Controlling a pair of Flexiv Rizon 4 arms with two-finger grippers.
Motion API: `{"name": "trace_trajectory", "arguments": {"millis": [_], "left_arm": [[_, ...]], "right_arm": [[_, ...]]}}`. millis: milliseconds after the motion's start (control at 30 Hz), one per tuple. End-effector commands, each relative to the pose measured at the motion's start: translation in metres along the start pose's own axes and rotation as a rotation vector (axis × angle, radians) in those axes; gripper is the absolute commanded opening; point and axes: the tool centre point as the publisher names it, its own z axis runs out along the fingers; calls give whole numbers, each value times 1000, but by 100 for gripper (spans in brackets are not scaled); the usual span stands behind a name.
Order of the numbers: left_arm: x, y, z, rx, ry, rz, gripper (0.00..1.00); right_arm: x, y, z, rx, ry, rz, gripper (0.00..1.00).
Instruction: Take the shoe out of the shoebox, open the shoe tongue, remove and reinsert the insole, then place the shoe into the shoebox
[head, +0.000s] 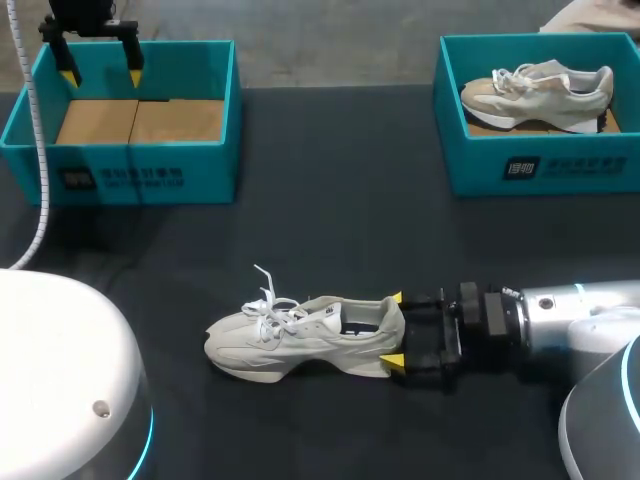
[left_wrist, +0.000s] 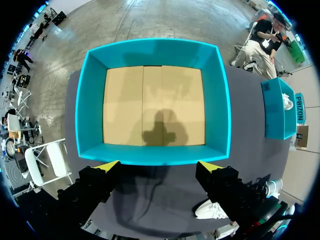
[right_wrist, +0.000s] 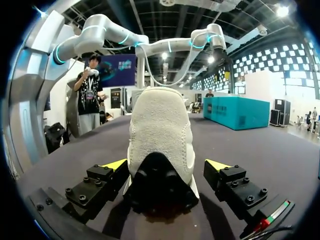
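The shoe is already out of the box. It stands on its sole mid-counter, well apart from the empty shoebox. Its heel is straddled by the right pincer, which is released, since a gap is seen on one side in the right wrist view. The left pincer is held spread above the empty shoebox, grasping nothing. Step one is judged done. The tongue looks unopened, and the insole is probably still inside, though this is hard to tell. Tongue, insole out and in, and reboxing are left. A second shoebox with another shoe sits untouched.
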Motion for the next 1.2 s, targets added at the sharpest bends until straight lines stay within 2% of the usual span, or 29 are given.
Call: {"name": "trace_trajectory", "arguments": {"millis": [33,233,667,1200], "left_arm": [[0,0,0,0,-1,0,100],[0,0,0,0,-1,0,100],[0,0,0,0,-1,0,100],[0,0,0,0,-1,0,100]], "right_arm": [[7,3,1,9,-16,0,100],[10,3,5,4,-15,1,100],[1,3,19,-8,11,0,100],[9,4,30,-14,18,-7,100]]}}
